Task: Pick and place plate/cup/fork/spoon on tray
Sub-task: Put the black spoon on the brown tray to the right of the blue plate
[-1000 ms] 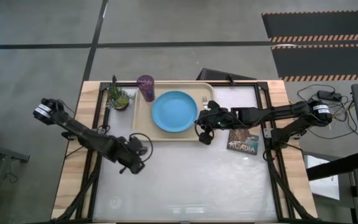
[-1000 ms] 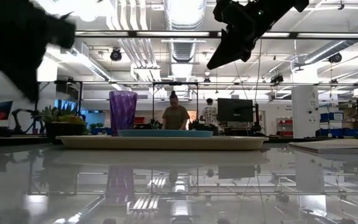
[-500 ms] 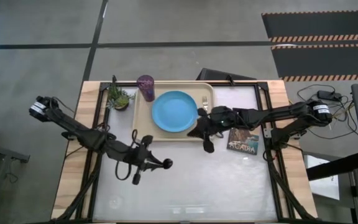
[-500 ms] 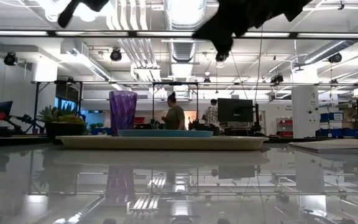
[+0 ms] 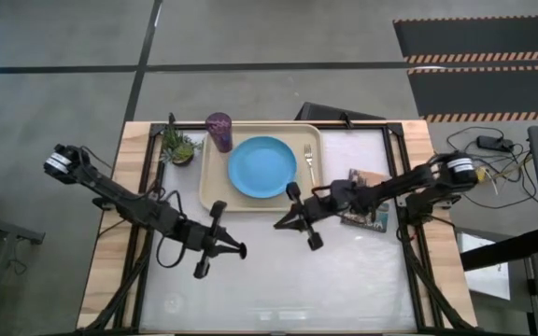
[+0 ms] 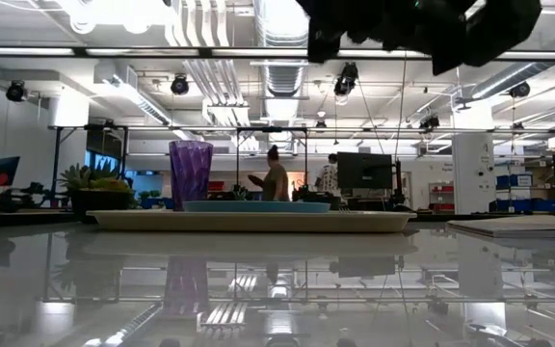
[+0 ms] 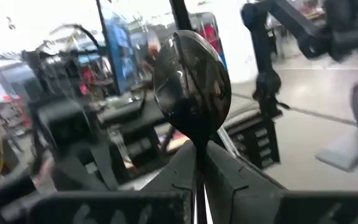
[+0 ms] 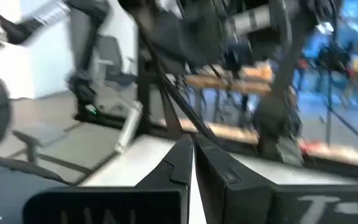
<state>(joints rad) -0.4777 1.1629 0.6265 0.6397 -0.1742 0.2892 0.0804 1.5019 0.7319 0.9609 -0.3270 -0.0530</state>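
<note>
A: One table (image 5: 278, 280), one tray (image 5: 211, 191) on its far side carrying one plate (image 5: 261, 168), one cup (image 5: 219, 130) at the corner, one fork (image 5: 309, 165) along the edge.

B: And one spoon (image 7: 192, 84), clamped by its handle in the left claw (image 5: 220, 240), bowl standing clear!

A: Tray lies at about one o'clock from that claw, just beyond it. Left arm is the carrier.

B: Right claw (image 5: 299, 220), fingers pressed together, empty, hangs off the tray's near edge.

Two dark slim jointed arms, pale ring at base joints, black cabling.
</note>
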